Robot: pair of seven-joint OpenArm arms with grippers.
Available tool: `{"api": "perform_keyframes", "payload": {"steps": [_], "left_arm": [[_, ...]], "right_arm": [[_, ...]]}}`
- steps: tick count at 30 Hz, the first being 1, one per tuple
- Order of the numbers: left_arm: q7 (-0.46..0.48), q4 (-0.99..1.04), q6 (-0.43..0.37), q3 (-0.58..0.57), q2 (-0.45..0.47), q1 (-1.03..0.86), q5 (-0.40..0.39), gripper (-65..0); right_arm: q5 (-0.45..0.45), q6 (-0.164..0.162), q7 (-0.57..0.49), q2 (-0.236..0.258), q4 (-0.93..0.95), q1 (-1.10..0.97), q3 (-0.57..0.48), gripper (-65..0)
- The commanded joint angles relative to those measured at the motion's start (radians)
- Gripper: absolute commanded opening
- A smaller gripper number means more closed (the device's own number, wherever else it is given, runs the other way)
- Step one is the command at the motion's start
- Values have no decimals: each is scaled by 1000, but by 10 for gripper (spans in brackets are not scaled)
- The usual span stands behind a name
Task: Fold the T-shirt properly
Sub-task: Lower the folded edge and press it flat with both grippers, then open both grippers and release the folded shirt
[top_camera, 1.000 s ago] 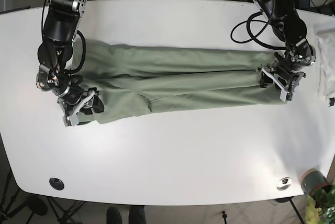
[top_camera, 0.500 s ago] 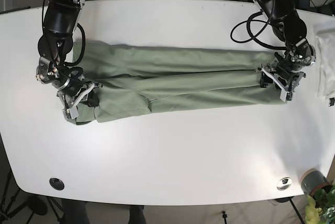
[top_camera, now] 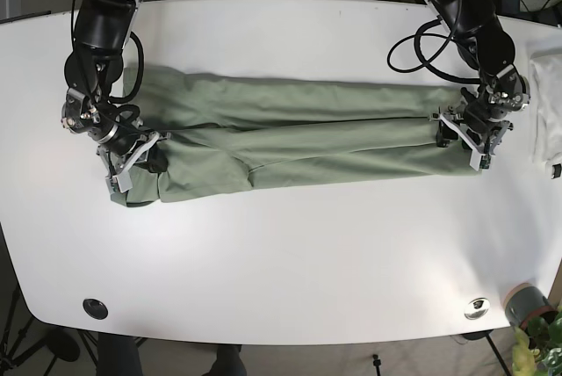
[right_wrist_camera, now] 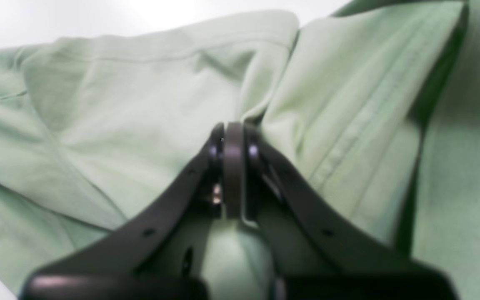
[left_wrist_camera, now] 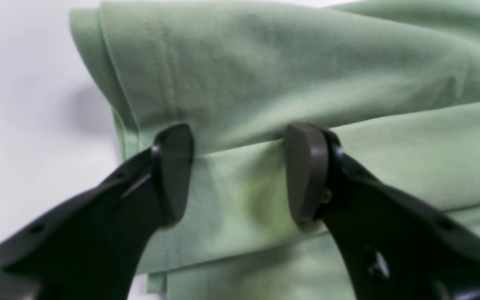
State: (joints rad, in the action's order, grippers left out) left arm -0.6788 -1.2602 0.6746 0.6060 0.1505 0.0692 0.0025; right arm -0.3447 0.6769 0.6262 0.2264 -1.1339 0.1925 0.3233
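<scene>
Right gripper [right_wrist_camera: 233,166] clenched on T-shirt [top_camera: 299,139]; left gripper [left_wrist_camera: 240,171] released; white cloth [top_camera: 546,108] nearby

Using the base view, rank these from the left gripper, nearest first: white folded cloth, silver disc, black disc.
From the left gripper:
1. White folded cloth, at the table's right edge.
2. Silver disc, near the table's bottom right corner.
3. Black disc, bottom left corner.

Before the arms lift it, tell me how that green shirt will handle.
Likely floppy: the shirt lies in soft folds and creases. It should sag between the right gripper, shut on a pinch of cloth, and the open left gripper. Stacked layers at the hem may slide apart.
</scene>
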Motion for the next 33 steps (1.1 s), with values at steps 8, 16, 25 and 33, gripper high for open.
{"api": "perform_keyframes", "payload": {"steps": [8, 16, 25, 33], "left_arm": [[-75, 14, 0, -4, -1, -10, 46, -318], [-75, 14, 1, -4, -1, -10, 46, -318], [-75, 12, 3, -4, 1, -9, 44, -318], [-75, 6, 6, -4, 1, -7, 38, -318]], "right_arm": [[-11, 4, 103, 12, -294, -80, 30, -650], [2, 4, 136, -29, -337, -123, 119, -650], [2, 4, 60, -14, -258, -144, 119, -537], [-11, 4, 62, -45, -452, -233, 115, -317]]}}
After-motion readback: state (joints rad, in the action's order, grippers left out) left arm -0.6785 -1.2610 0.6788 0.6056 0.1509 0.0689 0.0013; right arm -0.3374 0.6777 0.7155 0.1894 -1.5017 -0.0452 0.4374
